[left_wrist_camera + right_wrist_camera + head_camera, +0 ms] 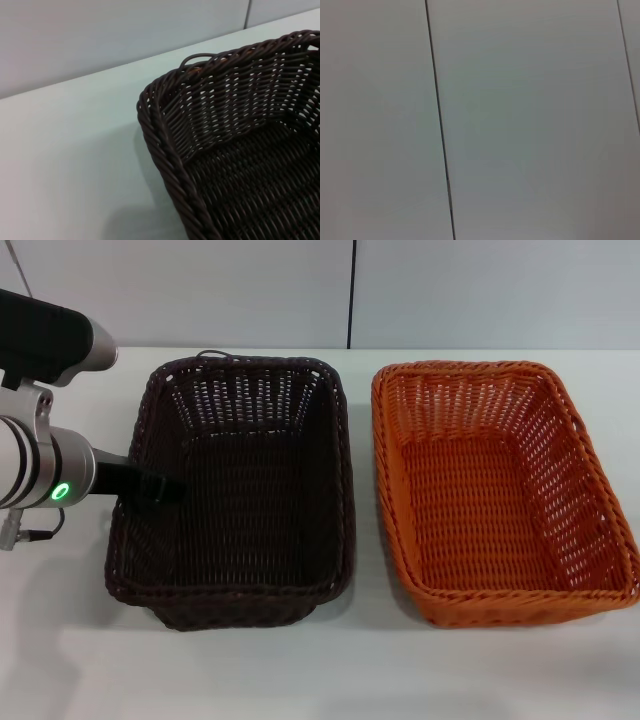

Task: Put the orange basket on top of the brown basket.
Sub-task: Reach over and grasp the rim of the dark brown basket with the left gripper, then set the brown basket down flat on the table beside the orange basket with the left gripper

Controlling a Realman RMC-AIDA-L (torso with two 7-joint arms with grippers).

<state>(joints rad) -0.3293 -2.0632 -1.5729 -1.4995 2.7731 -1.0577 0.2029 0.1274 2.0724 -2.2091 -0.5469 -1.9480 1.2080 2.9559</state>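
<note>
On the white tabletop the orange basket sits just right of the brown basket, long axes running away from the robot, openings up. It looks light, stiff and grippy, best pinched at the braided rim. The left gripper hangs at the brown basket's left rim, though whether its jaws are open or closed I cannot tell; the right gripper is unseen.

We see two wicker-style baskets of woven, faintly glossy strands, the brown basket and the orange basket, on a smooth matt white table, beside a brushed-metal arm.
</note>
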